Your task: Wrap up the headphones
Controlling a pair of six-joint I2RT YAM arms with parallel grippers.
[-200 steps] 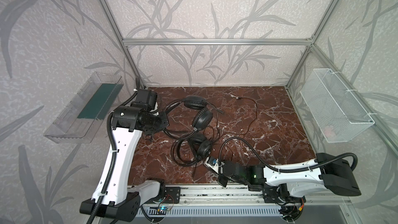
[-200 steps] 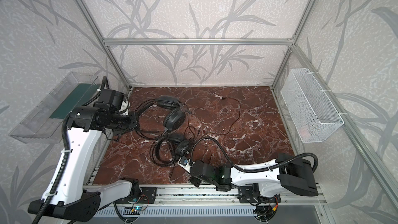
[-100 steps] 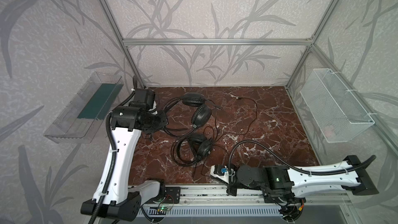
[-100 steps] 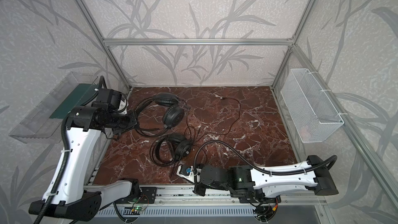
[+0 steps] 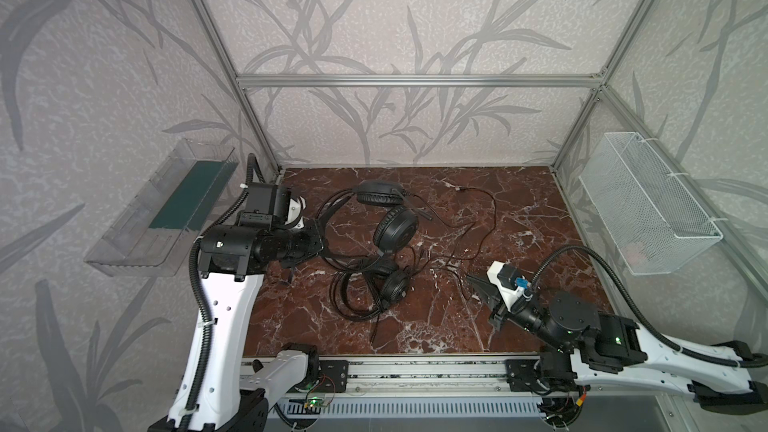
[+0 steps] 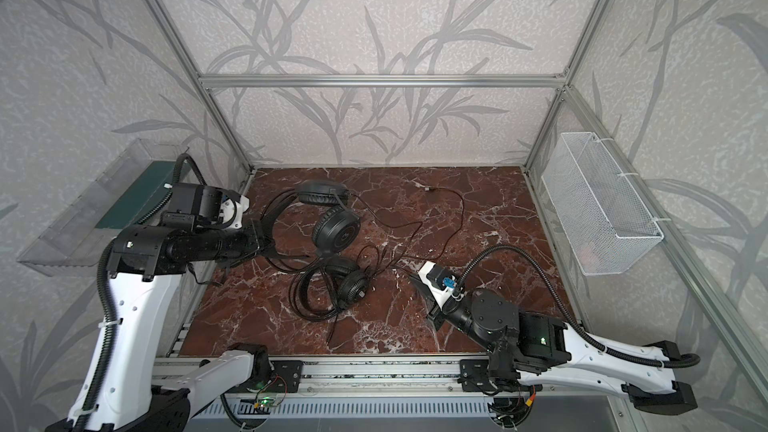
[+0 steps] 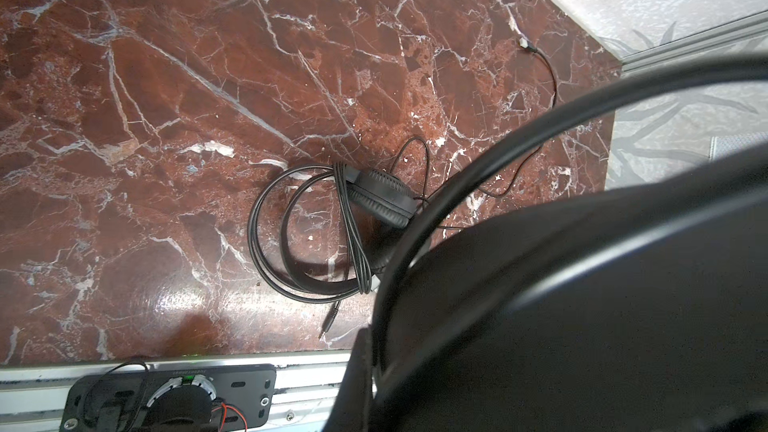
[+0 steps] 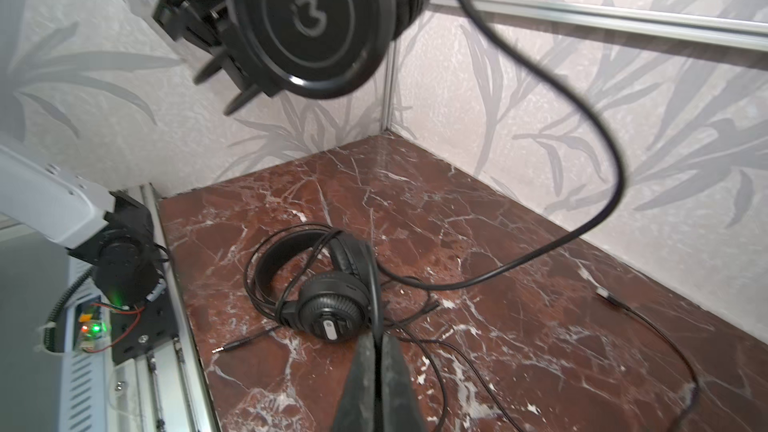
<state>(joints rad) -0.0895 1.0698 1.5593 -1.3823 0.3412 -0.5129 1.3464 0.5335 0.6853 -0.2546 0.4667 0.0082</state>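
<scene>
**A:** Left arm, pose?

**B:** The white forearm stands up from the near-left base. The elbow is bent and the black wrist section is level, pointing toward the middle. The left gripper is clamped tight on the thin wire headband of the raised headset.

**A:** Is it off the table?

**B:** Yes, going by the right wrist view. One earcup hangs in the air with its flat outer face toward that camera. In the left wrist view the headband wires cross close in front of the lens.

**A:** Right arm?

**B:** It is folded low over the near-right corner of the marble tabletop, with the wrist angled in toward the middle. The right gripper is well apart from both headsets.

**A:** And its claw?

**B:** The fingers are pressed together with no gap. A thin black cable runs straight into the seam at the tips, so it is pinched there. I can't tell which headset it belongs to.

**A:** The other set?

**B:** The second headset lies on the marble near the middle, just in front of the raised one in both top views. Its headband wires are looped, and thin cable is draped across them. A jack plug lies on the marble beside it.
</scene>
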